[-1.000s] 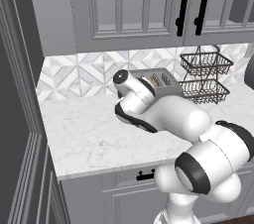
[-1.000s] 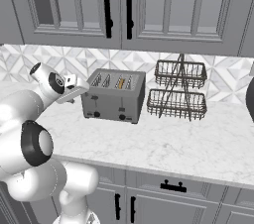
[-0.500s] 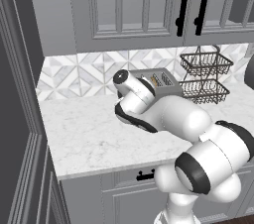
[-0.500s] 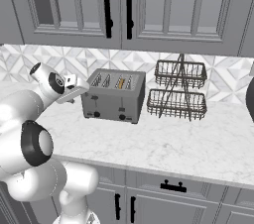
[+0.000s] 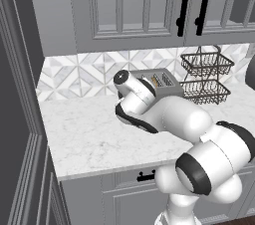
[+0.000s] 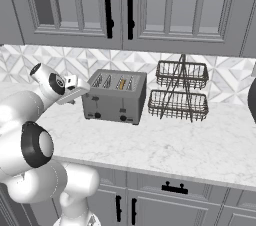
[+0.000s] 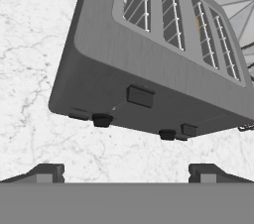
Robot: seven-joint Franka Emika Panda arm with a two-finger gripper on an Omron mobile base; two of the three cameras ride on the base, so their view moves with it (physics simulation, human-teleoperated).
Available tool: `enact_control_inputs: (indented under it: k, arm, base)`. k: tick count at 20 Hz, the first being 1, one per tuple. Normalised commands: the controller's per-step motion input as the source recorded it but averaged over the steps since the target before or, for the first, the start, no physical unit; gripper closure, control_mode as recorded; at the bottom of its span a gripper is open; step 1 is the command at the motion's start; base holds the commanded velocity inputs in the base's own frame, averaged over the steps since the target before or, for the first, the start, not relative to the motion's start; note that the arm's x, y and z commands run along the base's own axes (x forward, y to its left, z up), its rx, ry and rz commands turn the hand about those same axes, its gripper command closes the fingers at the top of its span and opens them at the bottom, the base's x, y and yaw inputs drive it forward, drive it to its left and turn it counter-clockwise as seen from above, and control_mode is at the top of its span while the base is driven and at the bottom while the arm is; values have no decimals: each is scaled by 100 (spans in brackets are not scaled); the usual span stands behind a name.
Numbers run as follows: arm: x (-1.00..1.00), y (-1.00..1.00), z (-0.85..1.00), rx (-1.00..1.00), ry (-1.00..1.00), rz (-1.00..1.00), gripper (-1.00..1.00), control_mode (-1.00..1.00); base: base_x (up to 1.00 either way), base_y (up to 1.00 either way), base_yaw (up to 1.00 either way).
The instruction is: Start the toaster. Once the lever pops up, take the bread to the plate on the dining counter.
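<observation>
**Fingers wide open, short of toaster front**

Your fingers (image 7: pixel 126 172) stand spread wide, holding nothing, just in front of the toaster (image 6: pixel 114 97) and apart from it. The toaster sits on the marble tabletop (image 6: pixel 200 145), wire basket rack (image 6: pixel 179 90) beside it. Bread (image 6: pixel 122 84) sits in a toaster slot.

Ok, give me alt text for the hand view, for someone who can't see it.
A grey four-slot toaster on a white marble worktop, seen close from its front and above, with two slider levers and small dark knobs on its face. The open end effector is short of it, touching nothing. A tan slice of bread shows in one slot.
</observation>
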Motion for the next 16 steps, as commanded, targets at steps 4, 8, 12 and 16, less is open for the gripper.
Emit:
enact_control_inputs:
  k: [4, 8, 12, 16]
  arm:
    - [0, 0, 0, 0, 0, 0, -100, -100]
    - [0, 0, 0, 0, 0, 0, -100, -100]
    - [0, 0, 0, 0, 0, 0, -100, -100]
    - [0, 0, 0, 0, 0, 0, -100, -100]
  base:
    - [0, 0, 0]
    - [0, 0, 0]
    - [0, 0, 0]
    - [0, 0, 0]
